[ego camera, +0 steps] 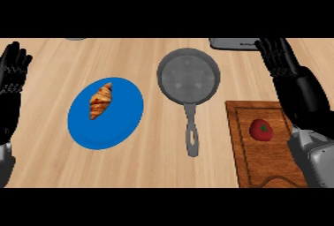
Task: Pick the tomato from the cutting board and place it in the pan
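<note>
A red tomato [261, 129] with a green stem lies on the brown wooden cutting board [253, 163] at the lower right. To the board's upper left sits a grey pan [188, 76], empty, its handle pointing toward me. My right hand [279, 55] hangs open above the board's far right side, fingers straight and pointing away, beyond the tomato and not touching it. At the left edge my left hand [13, 66] rests open with its fingers up.
A blue plate [120, 123] with a croissant [100, 100] lies left of the pan. A grey object [231, 43] shows at the top edge beside my right hand, and another grey bit [76, 39] at the top left.
</note>
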Available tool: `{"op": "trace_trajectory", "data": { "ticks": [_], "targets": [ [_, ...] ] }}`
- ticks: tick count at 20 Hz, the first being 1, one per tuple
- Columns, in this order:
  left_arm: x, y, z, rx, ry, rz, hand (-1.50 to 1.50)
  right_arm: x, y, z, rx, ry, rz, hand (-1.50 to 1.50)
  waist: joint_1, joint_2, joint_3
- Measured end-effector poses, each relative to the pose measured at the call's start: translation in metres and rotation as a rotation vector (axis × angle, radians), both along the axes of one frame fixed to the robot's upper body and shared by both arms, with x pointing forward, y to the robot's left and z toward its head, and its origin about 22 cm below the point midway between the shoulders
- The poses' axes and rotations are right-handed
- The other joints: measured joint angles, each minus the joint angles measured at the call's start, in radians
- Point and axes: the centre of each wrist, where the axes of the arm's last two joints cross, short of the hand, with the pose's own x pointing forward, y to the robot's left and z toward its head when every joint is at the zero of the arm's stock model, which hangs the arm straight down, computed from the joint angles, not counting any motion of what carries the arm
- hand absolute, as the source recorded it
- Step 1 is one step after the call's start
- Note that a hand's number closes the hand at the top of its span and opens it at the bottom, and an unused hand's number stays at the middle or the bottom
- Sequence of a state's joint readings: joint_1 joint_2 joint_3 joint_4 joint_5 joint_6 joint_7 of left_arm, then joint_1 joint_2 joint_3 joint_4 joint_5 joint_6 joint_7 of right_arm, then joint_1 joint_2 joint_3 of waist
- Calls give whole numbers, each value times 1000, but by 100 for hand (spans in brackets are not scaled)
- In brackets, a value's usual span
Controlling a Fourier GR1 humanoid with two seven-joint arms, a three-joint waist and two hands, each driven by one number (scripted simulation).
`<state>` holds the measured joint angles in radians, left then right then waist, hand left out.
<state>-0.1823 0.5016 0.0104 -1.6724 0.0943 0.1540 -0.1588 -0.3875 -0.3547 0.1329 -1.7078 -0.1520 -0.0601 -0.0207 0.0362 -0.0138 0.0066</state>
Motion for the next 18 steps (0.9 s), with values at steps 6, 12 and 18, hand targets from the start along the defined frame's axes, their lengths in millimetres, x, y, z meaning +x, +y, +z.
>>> {"op": "trace_trajectory", "data": {
  "ticks": [6, 12, 18],
  "targets": [
    [-26, -3, -77, -266, 351, 145, 0, -10, -36, -51, 161, 181, -286, 150, -49, 23, -5],
    [-55, -26, -136, -499, 626, 221, 0, -52, -54, -119, -5, 233, -692, -150, -83, 18, -11],
    [-58, -42, -148, -560, 676, 227, 0, -103, -8, -169, -140, 201, -961, -150, -69, 10, -7]
  ]
}}
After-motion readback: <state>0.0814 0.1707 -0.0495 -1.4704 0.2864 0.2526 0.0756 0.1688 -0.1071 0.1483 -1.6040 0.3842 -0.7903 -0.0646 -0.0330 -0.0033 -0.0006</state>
